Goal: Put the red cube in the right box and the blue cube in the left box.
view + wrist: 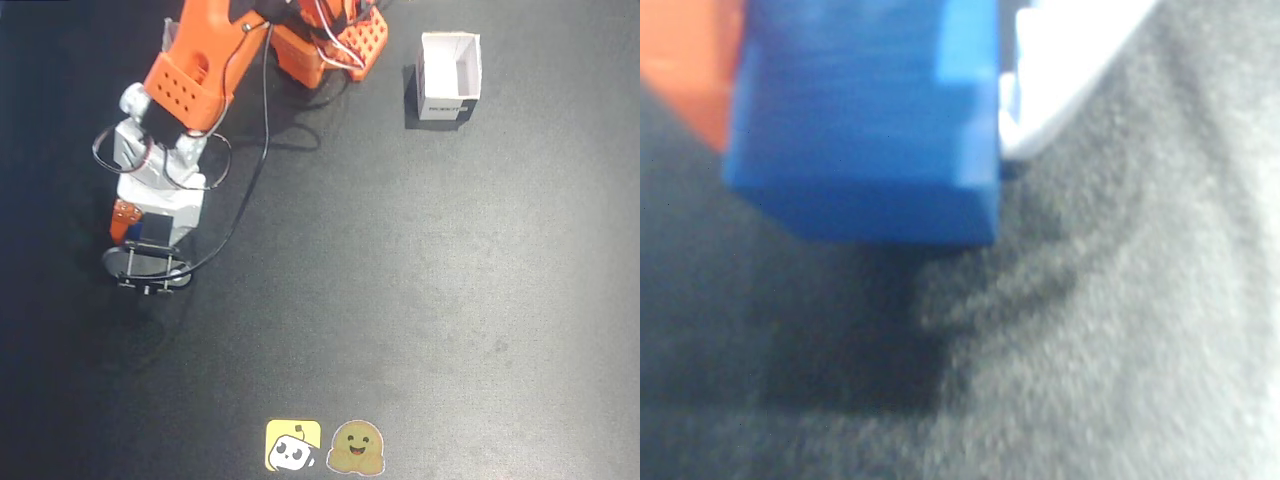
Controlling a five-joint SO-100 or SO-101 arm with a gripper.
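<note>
So I've got the blue cube (865, 120) pinched between my fingers, with my gripper (135, 232) way off to the left of the white box (449, 75) and lower down in the fixed view. In the wrist view the cube sits just above the dark mat (1120, 350), throwing a shadow underneath.

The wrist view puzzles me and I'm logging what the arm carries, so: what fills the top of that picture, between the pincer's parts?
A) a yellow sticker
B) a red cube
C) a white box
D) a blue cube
D: the blue cube fills the upper left of the wrist view, with an orange part on one side and a white part on the other, above the dark table.
</note>
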